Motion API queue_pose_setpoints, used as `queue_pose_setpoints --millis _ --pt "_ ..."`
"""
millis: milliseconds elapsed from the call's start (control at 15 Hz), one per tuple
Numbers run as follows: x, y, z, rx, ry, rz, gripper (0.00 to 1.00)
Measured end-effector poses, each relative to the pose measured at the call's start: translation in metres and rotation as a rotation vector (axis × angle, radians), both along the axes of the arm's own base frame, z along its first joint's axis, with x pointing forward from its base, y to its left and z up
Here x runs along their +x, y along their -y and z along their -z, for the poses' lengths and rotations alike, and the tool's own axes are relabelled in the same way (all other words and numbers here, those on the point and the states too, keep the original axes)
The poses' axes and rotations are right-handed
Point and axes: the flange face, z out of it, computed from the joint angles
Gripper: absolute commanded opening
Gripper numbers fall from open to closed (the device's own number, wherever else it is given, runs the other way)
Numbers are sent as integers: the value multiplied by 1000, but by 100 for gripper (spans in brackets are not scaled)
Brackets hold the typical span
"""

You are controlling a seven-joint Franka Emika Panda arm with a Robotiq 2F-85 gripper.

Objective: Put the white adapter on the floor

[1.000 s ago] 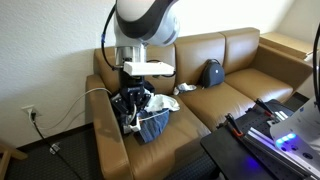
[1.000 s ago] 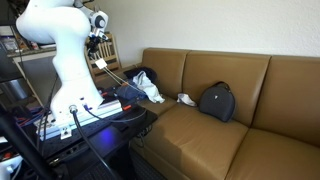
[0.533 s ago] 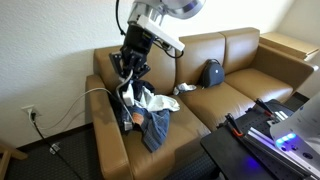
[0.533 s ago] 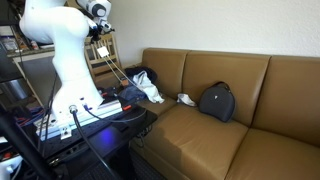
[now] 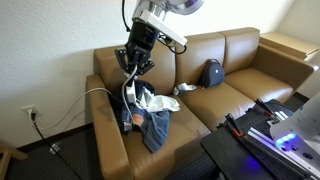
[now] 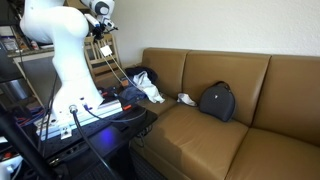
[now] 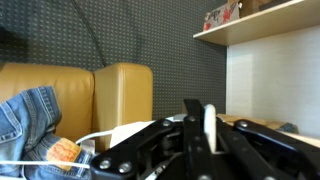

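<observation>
Wrist view, pincer [image 7: 200, 112] gripping white cord (adapter [image 7: 208, 130] hanging)

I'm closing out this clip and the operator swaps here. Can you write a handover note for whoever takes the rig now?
Gripper: shut on the white adapter's cord, held high above the end seat of the sofa.
Cord: hangs from the adapter down to the clothes pile on that seat.
Floor: dark carpet beside the sofa, on the wall side.
Done: cord gripped and adapter off the seat.
Left: carry it out past the armrest, lower it to the floor and let go. The trailing cord may drag the clothes along.
</observation>
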Motion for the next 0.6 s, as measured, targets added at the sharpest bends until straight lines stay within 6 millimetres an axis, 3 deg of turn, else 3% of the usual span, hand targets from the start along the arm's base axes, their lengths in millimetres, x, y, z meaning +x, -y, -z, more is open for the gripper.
queue_pose_setpoints --millis 400,600 --pt "22 -56 21 4 -152 -232 0" --pt "6 -106 46 35 -170 -323 0"
